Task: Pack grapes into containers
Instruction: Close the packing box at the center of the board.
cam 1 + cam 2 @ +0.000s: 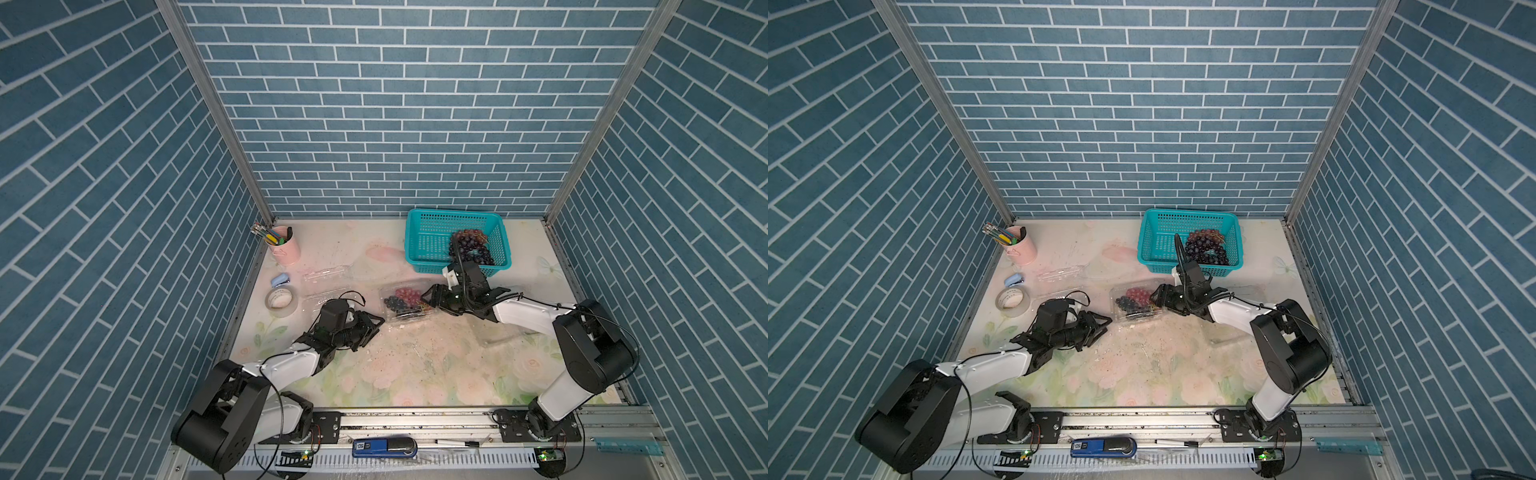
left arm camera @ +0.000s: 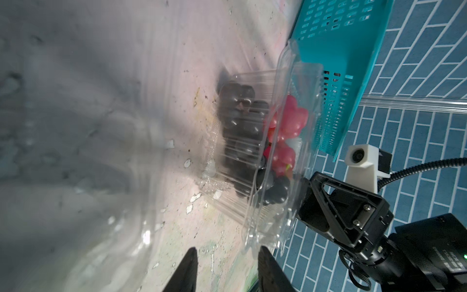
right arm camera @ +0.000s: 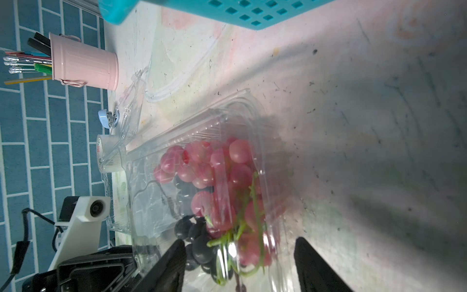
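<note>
Grapes (image 1: 401,301): red and dark bunches lie together in the clear clamshell (image 1: 399,323) at mid-table, between your two grippers.
Left gripper (image 2: 227,252): jaws narrow but apart, with bare table between them. The tips sit just short of the clamshell's near corner and touch nothing that I can make out.
Right gripper (image 3: 240,242): jaws wide, straddling the other end of the clamshell with the green stems (image 3: 242,227) between them. Neither finger looks pressed to the plastic.
Lid (image 2: 303,83): it stands half raised over the fruit, so closing looks like the step in hand.
Closing it: steady the base with your right and push the lid down by its free edge with your left. Go slowly — thin plastic buckles, and the box may slide on this top. Tuck the stems inside first, or the rim may not snap.
Table (image 1: 415,365): pale floral print, worn, strewn with specks and flakes.
Left side: an empty clear container (image 1: 326,274), a tape roll (image 1: 280,301) and a pink cup of pens (image 1: 286,249).
Teal basket (image 1: 428,245): behind the clamshell, with more dark grapes (image 1: 469,245) in it.
Walls (image 1: 395,124): blue brick pattern on three sides, close in — mind your elbows.
</note>
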`<state>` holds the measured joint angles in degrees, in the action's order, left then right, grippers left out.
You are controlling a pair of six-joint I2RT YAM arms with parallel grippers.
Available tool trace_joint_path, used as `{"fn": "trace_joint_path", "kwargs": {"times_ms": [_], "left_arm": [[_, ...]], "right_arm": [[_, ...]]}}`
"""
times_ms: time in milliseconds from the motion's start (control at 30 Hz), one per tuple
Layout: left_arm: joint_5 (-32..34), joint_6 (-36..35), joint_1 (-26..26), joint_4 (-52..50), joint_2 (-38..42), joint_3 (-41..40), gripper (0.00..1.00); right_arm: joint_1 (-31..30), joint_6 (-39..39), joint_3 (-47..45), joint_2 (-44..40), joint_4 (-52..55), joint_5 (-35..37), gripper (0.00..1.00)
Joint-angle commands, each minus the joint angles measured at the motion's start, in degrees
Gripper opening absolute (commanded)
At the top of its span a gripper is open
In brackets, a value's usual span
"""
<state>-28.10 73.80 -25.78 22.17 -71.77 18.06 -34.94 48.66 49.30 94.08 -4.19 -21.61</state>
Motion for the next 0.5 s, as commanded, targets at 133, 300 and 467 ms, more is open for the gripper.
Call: {"fn": "trace_joint_path", "kwargs": {"times_ms": [133,300,467], "left_arm": [[1.3,1.5,-1.4,8.5,-6.8,0.9,0.41],[1.4,2.2,-2.1,11.6,-9.0,1.3,0.38],[3.4,1.6,-2.1,9.6,-6.8,0.7,0.36]], "right_arm": [[-1.0,2.8,-1.4,-1.2,-2.0,0.6,0.69],[-1.3,2.8,-1.6,-1.3,-2.0,0.6,0.69],[-1.4,2.9,-2.0,-1.1,-2.4,0.5,0.69]]}}
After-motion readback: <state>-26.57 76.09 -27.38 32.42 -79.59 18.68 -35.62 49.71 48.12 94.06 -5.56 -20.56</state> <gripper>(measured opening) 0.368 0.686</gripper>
